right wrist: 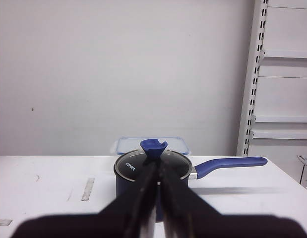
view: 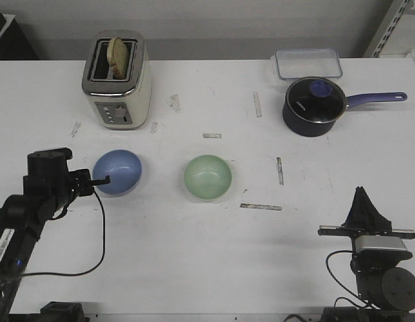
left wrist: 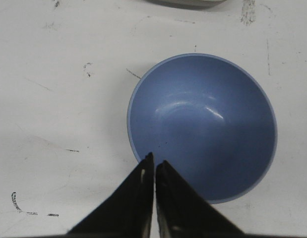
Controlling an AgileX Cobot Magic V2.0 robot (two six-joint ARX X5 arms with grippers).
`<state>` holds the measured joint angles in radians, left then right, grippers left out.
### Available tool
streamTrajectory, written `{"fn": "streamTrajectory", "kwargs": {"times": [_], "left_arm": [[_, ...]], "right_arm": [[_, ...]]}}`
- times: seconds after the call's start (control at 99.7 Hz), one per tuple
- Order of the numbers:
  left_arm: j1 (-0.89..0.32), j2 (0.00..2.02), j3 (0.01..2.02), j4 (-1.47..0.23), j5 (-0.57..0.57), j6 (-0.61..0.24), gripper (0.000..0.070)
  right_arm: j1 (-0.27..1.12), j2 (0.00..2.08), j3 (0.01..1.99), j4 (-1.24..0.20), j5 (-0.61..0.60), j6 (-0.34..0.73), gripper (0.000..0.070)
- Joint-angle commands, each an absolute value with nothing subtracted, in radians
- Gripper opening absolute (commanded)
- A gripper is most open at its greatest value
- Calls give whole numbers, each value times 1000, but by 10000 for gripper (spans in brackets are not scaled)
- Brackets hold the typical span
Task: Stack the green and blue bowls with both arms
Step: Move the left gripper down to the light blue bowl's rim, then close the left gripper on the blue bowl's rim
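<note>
A periwinkle blue bowl (view: pixel 117 172) and a pale mint green bowl (view: pixel 208 178) sit on a white table (view: pixel 194 255) scuffed with grey marks. The toaster (view: pixel 117 80) is cream with silver trim and holds a tan slice of bread (view: pixel 118 54). The saucepan (view: pixel 315 105) is dark purple with a lighter purple handle and knob. A clear container (view: pixel 308 63) has a blue-edged lid. Both arms are black: left gripper (left wrist: pixel 154 171), right gripper (right wrist: pixel 156 173).

Blue bowl's (left wrist: pixel 203 126) near rim behind the left hand (left wrist: pixel 154 166); saucepan (right wrist: pixel 153 171) front behind the right hand (right wrist: pixel 157 173).
</note>
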<state>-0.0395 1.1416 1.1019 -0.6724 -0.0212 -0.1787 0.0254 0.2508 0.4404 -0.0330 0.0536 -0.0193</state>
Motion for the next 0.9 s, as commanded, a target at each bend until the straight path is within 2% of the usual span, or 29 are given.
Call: {"fn": "streamTrajectory", "kwargs": {"times": [0.0, 0.11, 0.341, 0.381, 0.482, 0.542, 0.702, 0.893], "left_arm": [[-37, 1195, 1177, -717, -15, -209, 1], [-30, 1281, 1262, -799, 39, -212, 1], [51, 1422, 1341, -867, 315, -233, 9], [63, 1437, 1341, -868, 319, -252, 58], [94, 1467, 1341, -871, 319, -263, 302], [117, 1479, 1341, -871, 319, -263, 372], [171, 1507, 1341, -868, 312, -248, 464], [191, 1565, 1341, -870, 247, -197, 466]], "right_arm": [[27, 249, 445, -22, 53, -16, 1], [27, 249, 445, -22, 53, -16, 1], [27, 249, 445, -22, 53, -16, 1], [27, 249, 445, -22, 53, -16, 1], [27, 249, 445, -22, 53, -16, 1], [27, 249, 445, -22, 53, -16, 1], [27, 249, 445, -22, 53, -16, 1], [27, 249, 445, -22, 53, -16, 1]]}}
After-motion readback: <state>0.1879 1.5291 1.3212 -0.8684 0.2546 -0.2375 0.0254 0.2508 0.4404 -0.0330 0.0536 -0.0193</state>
